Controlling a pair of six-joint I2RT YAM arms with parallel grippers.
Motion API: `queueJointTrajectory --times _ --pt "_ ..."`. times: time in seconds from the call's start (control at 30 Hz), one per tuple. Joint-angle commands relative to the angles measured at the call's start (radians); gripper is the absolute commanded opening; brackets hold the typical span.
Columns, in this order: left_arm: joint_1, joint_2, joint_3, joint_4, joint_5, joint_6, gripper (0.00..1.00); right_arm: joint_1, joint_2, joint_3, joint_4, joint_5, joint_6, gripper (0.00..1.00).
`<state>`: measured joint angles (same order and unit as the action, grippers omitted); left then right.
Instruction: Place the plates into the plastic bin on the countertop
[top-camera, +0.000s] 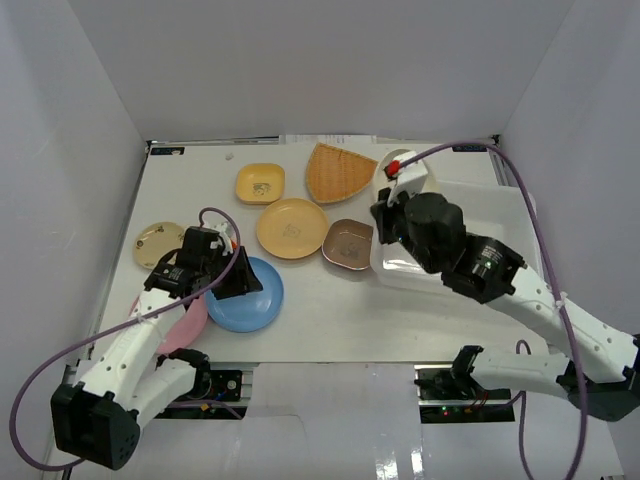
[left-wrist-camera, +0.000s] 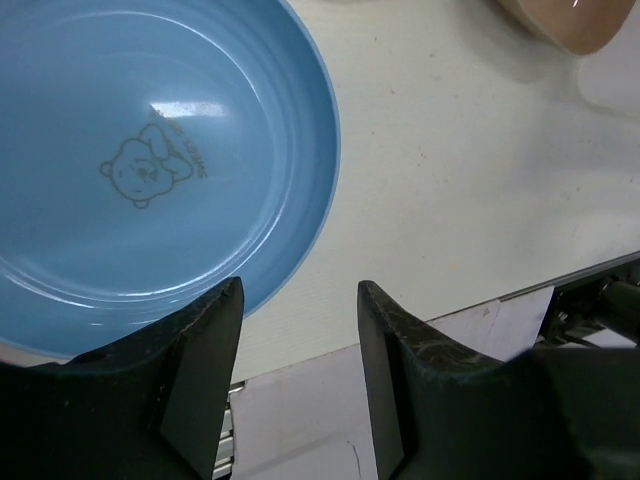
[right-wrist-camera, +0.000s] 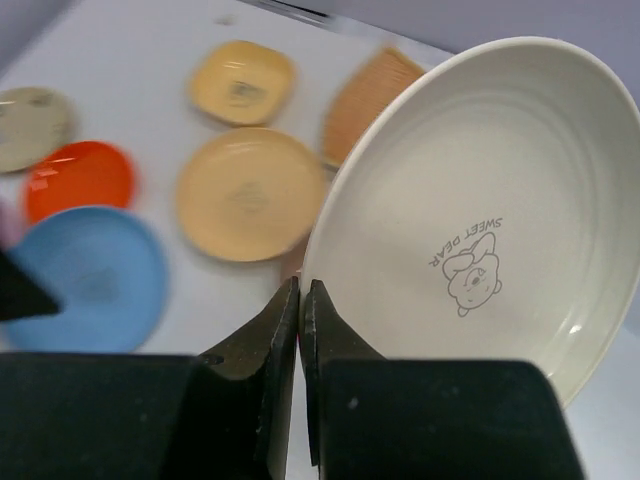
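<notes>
Right claw (right-wrist-camera: 300, 290): clenched on the rim of the cream plate (right-wrist-camera: 480, 220), fingers almost meeting across the thin edge. The plate is held tilted, its printed face toward the wrist camera. Seen from above, it is at the 12 o'clock end of the bin (top-camera: 470, 205), which takes up the 3 o'clock side of the table (top-camera: 330, 320). Whether the plate touches the bin cannot be told. Left claw (left-wrist-camera: 300, 300): released, jaws spread, one over the rim of the blue plate (left-wrist-camera: 150, 170), the other over bare table; contact not confirmed. The blue plate lies flat at 8 o'clock. Other plates lie flat outside the bin: pink plate (top-camera: 188, 325) partly under the left arm at 8 o'clock, tan plate (top-camera: 155, 243) at 9, yellow square plate (top-camera: 260, 182) and woven fan plate (top-camera: 338, 172) toward 12. The yellow-orange plate (top-camera: 292, 228) and brown plate (top-camera: 348, 243) are near centre, the brown one just beside the bin wall. Handling, by judgement: the plates appear light, rigid, glossy plastic, so liable to slip or pivot in a rim pinch. On a flat-lying plate the raised rim is the only purchase, one finger inside and one outside. The table is smooth, white and hard, so a nudged plate may slide. White walls (top-camera: 100, 100) enclose three sides, limiting swing room at 9 and 3 o'clock.
</notes>
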<state>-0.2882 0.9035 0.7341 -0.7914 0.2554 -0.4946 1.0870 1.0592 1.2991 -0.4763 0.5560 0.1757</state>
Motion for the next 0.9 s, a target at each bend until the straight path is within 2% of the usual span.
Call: queueJointTrajectory --times 0.0,0.03,0.13,0.23,0.37,0.5,0.53,0.57,0.6,0.67,0.73,0.87 --pt "-0.064 0.07 0.004 0.049 -0.001 -0.03 0.6 -0.236 0.03 -0.049 -0.073 0.039 -0.074 0.08" --pt "-0.101 0.09 0.013 0.049 -0.02 -0.032 0.61 -0.342 0.031 -0.061 -0.07 0.01 -0.087 0.08" --pt "-0.17 0.165 0.068 0.037 -0.077 -0.027 0.64 -0.525 0.068 -0.118 -0.035 -0.128 -0.103 0.08" --pt "-0.218 0.245 0.119 0.021 -0.096 -0.003 0.66 -0.628 0.126 -0.193 0.025 -0.209 -0.101 0.08" --pt "-0.279 0.33 0.191 -0.064 -0.209 0.039 0.67 -0.662 0.171 -0.306 0.148 -0.255 -0.091 0.08" --pt "-0.347 0.414 0.199 -0.078 -0.245 0.013 0.67 -0.705 0.225 -0.369 0.212 -0.284 -0.052 0.08" --pt "-0.364 0.426 0.199 -0.075 -0.278 0.01 0.67 -0.713 0.229 -0.391 0.228 -0.289 -0.047 0.1" --pt "-0.368 0.455 0.199 -0.071 -0.291 0.005 0.67 -0.716 0.234 -0.399 0.237 -0.292 -0.039 0.26" --pt "-0.371 0.472 0.199 -0.066 -0.315 0.001 0.67 -0.72 0.239 -0.405 0.246 -0.295 -0.032 0.37" --pt "-0.379 0.508 0.194 -0.048 -0.326 -0.007 0.67 -0.727 0.237 -0.414 0.248 -0.31 -0.015 0.5" --pt "-0.387 0.557 0.185 -0.031 -0.353 -0.019 0.67 -0.73 0.213 -0.417 0.245 -0.317 -0.001 0.51" --pt "-0.396 0.6 0.152 0.023 -0.381 -0.038 0.64 -0.728 0.131 -0.437 0.254 -0.43 0.014 0.53"
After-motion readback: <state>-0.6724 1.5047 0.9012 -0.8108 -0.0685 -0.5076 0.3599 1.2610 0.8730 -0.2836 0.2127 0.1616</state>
